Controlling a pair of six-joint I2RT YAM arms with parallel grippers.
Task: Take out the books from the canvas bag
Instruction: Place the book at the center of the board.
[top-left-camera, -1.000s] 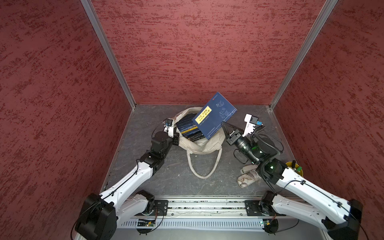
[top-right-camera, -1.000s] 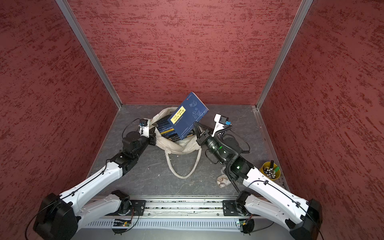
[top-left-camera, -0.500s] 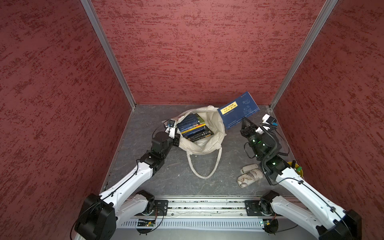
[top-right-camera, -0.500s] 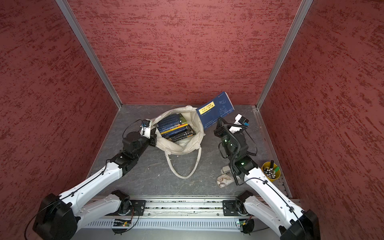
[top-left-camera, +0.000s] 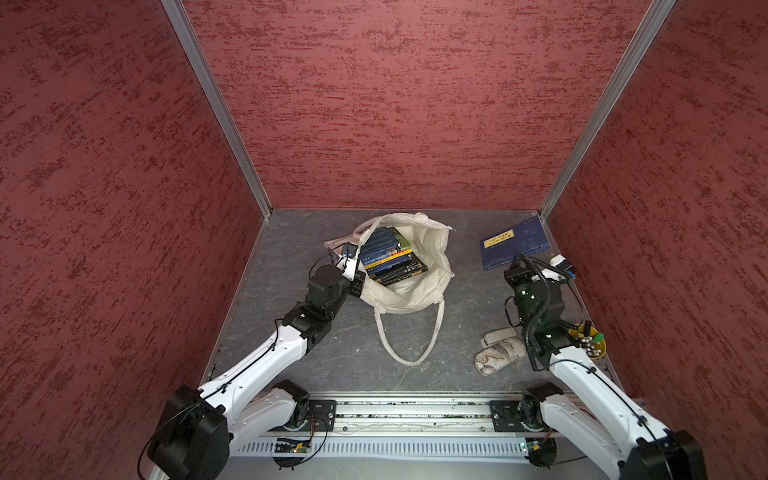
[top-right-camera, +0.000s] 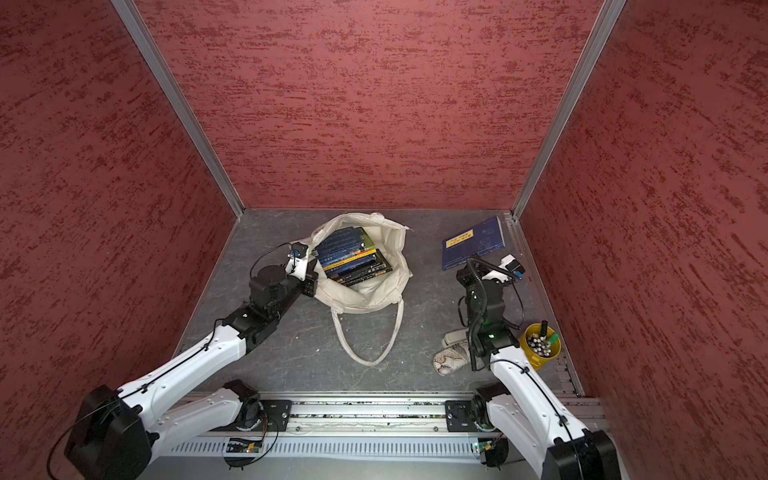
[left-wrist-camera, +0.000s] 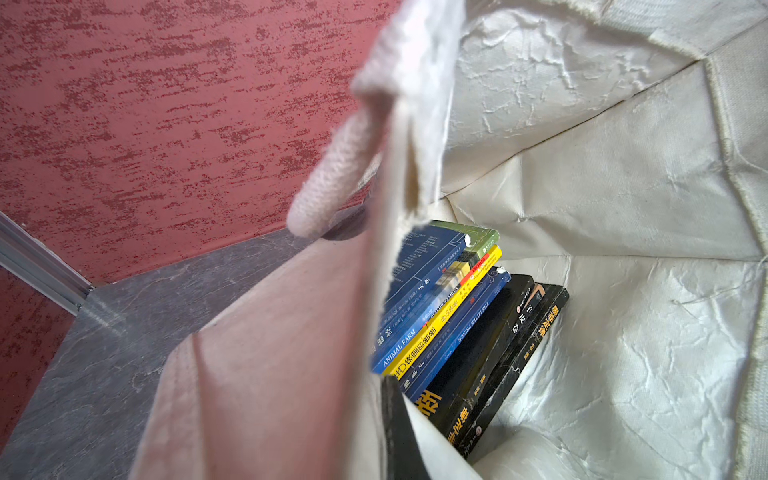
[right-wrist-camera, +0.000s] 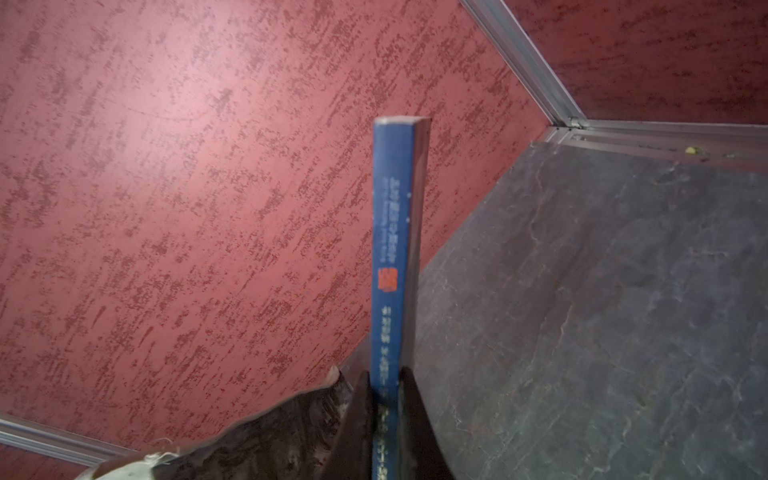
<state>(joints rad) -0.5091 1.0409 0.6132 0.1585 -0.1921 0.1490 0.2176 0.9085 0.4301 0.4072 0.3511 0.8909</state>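
Right wrist view shows the right gripper (right-wrist-camera: 384, 415) clamped on the spine end of a dark blue paperback book (right-wrist-camera: 395, 257), which juts out from the black jaws edge-on over the grey stone-patterned tabletop (right-wrist-camera: 602, 311). In both top views that book (top-left-camera: 515, 248) is out of the cream-white canvas tote bag (top-left-camera: 432, 266) and sits well apart from it, near the far right corner of the enclosure, cover with its yellow label facing up. Whether it rests on the table or hangs just above it, I cannot tell. So one book looks to be out but not let go, and most of the job seems left: a stack of thin paperbacks (top-left-camera: 390, 259), dark blue, yellow and black, at least five by the spines in the left wrist view (left-wrist-camera: 457, 324), lies inside the open bag. The right arm reaches forward toward the far corner, with its gripper nearly level at the near edge of the book. The left arm stretches diagonally to the bag's near left edge, where the left gripper (top-left-camera: 357, 286) is closed on the fabric rim, and it appears to be holding the mouth open. One black finger (left-wrist-camera: 395, 424) shows against the cloth. A white patterned pouch (top-left-camera: 498, 357) and a yellow cup of pens (top-right-camera: 540, 340) sit beside the right arm.
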